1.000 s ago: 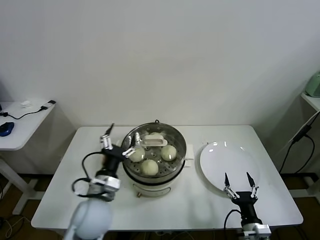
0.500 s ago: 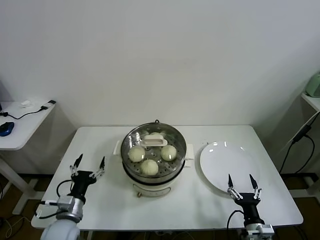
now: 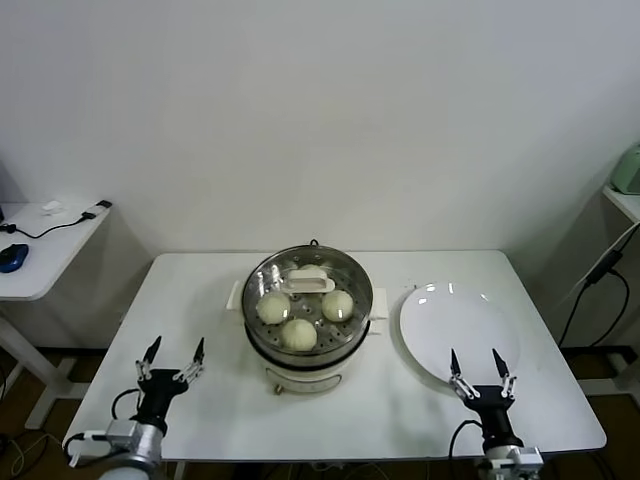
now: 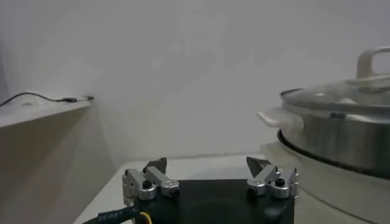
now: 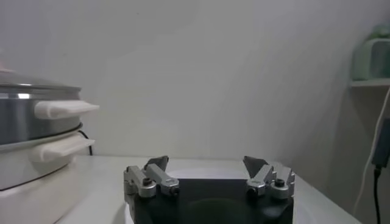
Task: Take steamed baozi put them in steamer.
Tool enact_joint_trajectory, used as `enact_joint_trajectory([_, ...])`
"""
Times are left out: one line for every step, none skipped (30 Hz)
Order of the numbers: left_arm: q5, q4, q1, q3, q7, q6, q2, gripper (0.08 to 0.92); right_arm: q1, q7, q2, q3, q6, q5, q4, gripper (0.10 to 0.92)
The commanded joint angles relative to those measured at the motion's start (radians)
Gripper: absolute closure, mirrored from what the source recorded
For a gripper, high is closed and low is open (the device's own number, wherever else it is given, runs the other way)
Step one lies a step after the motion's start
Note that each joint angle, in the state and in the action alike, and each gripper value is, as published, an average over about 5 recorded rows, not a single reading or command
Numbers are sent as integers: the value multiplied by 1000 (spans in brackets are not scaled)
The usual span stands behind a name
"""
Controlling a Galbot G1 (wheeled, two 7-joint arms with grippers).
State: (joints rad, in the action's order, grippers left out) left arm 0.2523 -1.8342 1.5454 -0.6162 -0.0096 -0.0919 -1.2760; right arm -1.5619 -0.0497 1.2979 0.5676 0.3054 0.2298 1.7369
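The steamer (image 3: 308,345) stands at the table's middle, a shiny steel pot on a cream base, with a glass lid (image 3: 311,284) on it. Under the lid I see the steamed baozi: one at the left (image 3: 273,306), one at the front (image 3: 298,333), one at the right (image 3: 338,304), and part of a fourth at the back (image 3: 311,272). My left gripper (image 3: 172,361) is open and empty at the table's front left, well clear of the steamer (image 4: 341,128). My right gripper (image 3: 480,371) is open and empty at the front right, by the plate's near rim.
A flat white plate (image 3: 458,325) lies right of the steamer with nothing on it. A side table (image 3: 40,245) with cables and a blue mouse stands at the far left. A shelf with a green object (image 3: 627,170) is at the right edge.
My left gripper has drawn back from the steamer's left rim to the table's front left and much lower. The right gripper has barely shifted.
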Motion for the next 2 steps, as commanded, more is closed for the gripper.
enact_joint_trajectory([9, 28, 20, 7, 4, -38, -3, 177, -6, 3, 2, -7, 2, 7, 2, 203])
enact_joint_trajectory([8, 27, 20, 7, 4, -38, -3, 177, -6, 3, 2, -8, 2, 7, 3, 203])
